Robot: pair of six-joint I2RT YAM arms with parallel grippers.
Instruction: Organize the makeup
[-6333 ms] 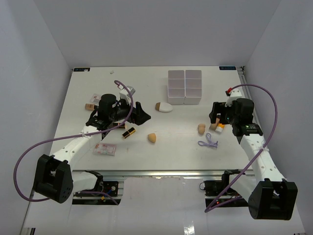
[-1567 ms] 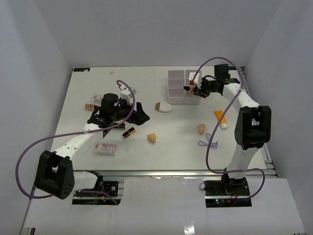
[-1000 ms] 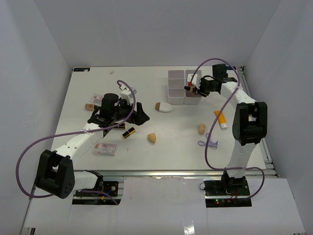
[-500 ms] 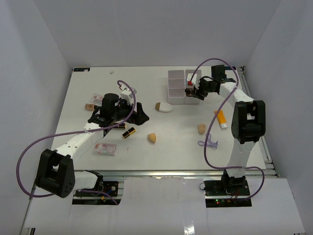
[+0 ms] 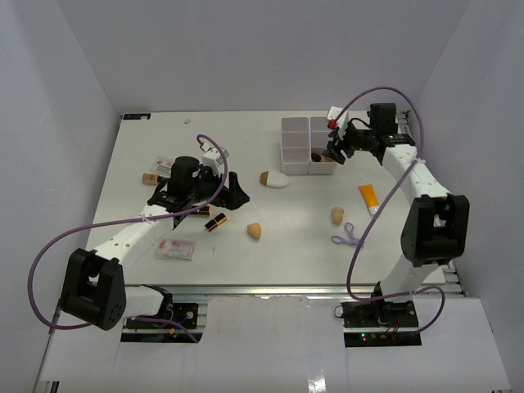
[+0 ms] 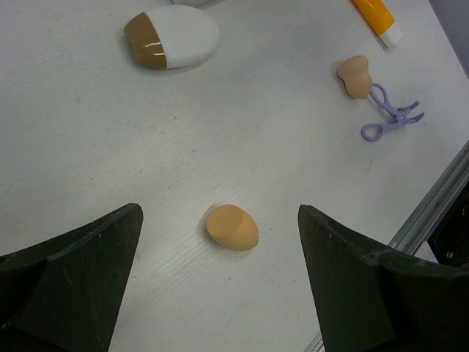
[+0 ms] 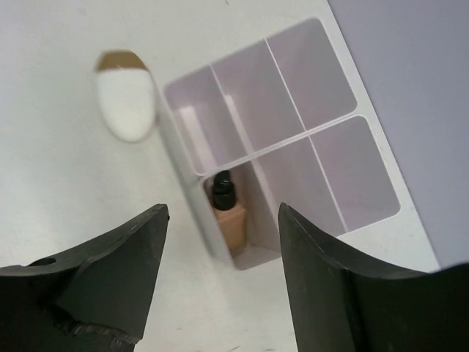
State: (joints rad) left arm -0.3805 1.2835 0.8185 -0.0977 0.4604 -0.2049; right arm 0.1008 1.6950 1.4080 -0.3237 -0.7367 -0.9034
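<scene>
Tan bottle (image 7: pixel 228 214) with a black cap: lies in the near right compartment of the white box (image 7: pixel 293 110). Right gripper (image 7: pixel 223 213) hangs above that compartment, jaws apart, gripping nothing.

White oval piece (image 5: pixel 275 179), brown-tipped, lies just beside the box's near left corner; the right wrist view shows a narrow gap between them.

Remaining items lie loose on the table (image 5: pixel 164 139):
- Orange-white tube (image 5: pixel 368 198) sits right of centre, in front of the box.
- First tan sponge (image 5: pixel 336 214) lies near the tube.
- Purple loop (image 5: pixel 348 238) lies just in front of that sponge, apart from it.
- Second tan sponge (image 6: pixel 231 227) lies at mid-table.
- Lipstick tube (image 5: pixel 215 222), black and gold, lies on its side to the left of the second sponge.

Left gripper (image 6: pixel 218 213) is held well above mid-table, jaws wide apart and empty; its wrist view shows the second sponge between the fingers, untouched.

Pink packet (image 5: pixel 175 250) lies beside the left arm. Small tan item (image 5: pixel 150 177) lies beyond that arm; its type cannot be told.
</scene>
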